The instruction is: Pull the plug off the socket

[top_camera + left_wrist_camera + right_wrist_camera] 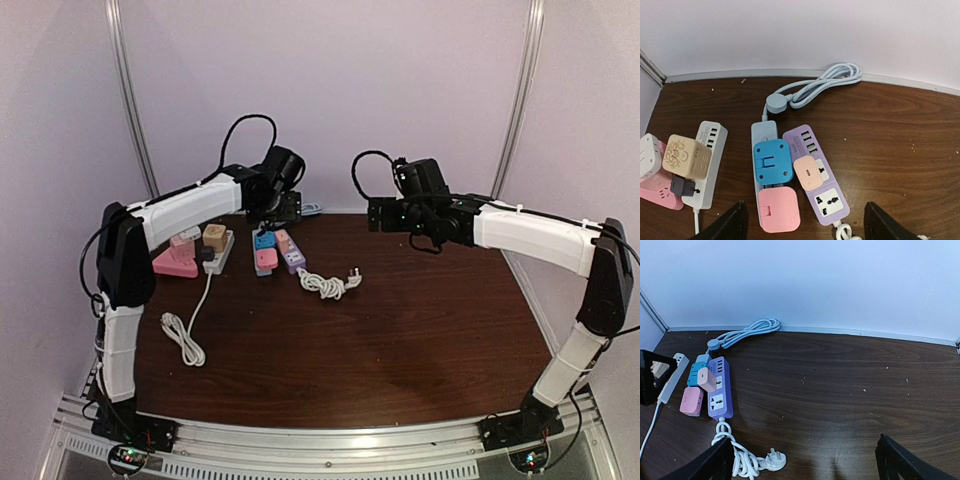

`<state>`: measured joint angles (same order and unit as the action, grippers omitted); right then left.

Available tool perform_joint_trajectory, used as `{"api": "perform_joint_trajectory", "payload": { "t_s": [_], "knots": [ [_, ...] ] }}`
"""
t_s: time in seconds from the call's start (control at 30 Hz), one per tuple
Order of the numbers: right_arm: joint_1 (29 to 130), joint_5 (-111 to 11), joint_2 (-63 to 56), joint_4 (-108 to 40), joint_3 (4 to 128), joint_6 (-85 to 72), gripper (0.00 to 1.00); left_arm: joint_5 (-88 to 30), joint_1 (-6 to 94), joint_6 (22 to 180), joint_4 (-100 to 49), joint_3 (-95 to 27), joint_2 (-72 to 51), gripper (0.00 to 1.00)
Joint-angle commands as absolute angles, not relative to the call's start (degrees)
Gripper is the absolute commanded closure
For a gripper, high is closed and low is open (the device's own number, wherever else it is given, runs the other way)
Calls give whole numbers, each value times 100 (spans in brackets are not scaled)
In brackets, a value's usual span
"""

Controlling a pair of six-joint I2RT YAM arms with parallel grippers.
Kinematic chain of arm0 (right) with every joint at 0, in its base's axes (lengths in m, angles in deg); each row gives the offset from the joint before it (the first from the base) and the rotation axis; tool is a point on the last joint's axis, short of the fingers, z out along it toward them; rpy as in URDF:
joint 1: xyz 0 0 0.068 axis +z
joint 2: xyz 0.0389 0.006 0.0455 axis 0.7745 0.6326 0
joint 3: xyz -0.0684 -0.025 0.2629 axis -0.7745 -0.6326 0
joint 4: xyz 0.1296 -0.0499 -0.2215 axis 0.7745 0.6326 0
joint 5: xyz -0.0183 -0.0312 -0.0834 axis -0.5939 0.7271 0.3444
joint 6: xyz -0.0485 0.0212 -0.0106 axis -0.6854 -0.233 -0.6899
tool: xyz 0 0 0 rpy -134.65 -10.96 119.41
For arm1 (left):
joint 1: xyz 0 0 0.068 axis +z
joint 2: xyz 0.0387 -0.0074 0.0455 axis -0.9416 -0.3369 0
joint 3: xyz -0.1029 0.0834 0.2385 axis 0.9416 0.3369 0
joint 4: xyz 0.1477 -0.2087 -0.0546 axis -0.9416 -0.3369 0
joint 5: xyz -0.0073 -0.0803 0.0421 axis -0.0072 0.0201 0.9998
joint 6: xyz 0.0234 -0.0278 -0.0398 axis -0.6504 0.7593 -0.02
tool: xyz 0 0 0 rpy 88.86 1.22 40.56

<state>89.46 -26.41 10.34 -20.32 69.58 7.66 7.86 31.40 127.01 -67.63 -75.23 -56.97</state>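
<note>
Two power strips lie side by side at the back left of the table. The light blue strip (763, 134) carries a blue plug (772, 162) and a pink plug (779, 209). The purple strip (824, 200) carries a peach plug (809, 172). My left gripper (807, 225) hangs open above them, its fingers (734, 222) either side of the pair, holding nothing. In the top view it (276, 207) sits over the strips (290, 256). My right gripper (805, 465) is open and empty over bare wood, right of the purple strip (719, 387); in the top view it (378, 215) is raised mid-table.
A white strip (710, 160) with a tan cube adapter (686, 157) and a pink strip (655, 192) lie further left. The purple strip's white cord and plug (774, 460) are coiled in front. A light blue cable (830, 80) is bundled by the back wall.
</note>
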Motion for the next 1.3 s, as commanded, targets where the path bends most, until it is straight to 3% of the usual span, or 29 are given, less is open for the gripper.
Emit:
{"api": "perform_joint_trajectory", "payload": {
  "t_s": [0.0, 0.13, 0.37, 1.27],
  "knots": [
    [8898, -2762, 932, -1989, 6880, 681, 0, 1381, 3042, 13289, -7403, -8518, -6527, 22],
    [8884, -2821, 919, -1950, 6833, 701, 0, 1471, 3041, 13670, -7569, -9085, -7102, 34],
    [8880, -2901, 849, -1937, 6694, 721, 0, 1609, 3041, 14044, -7703, -9520, -7607, 44],
    [8872, -2905, 704, -1890, 6452, 669, 0, 1287, 3287, 14106, -7608, -10224, -8612, 58]
  ]
}}
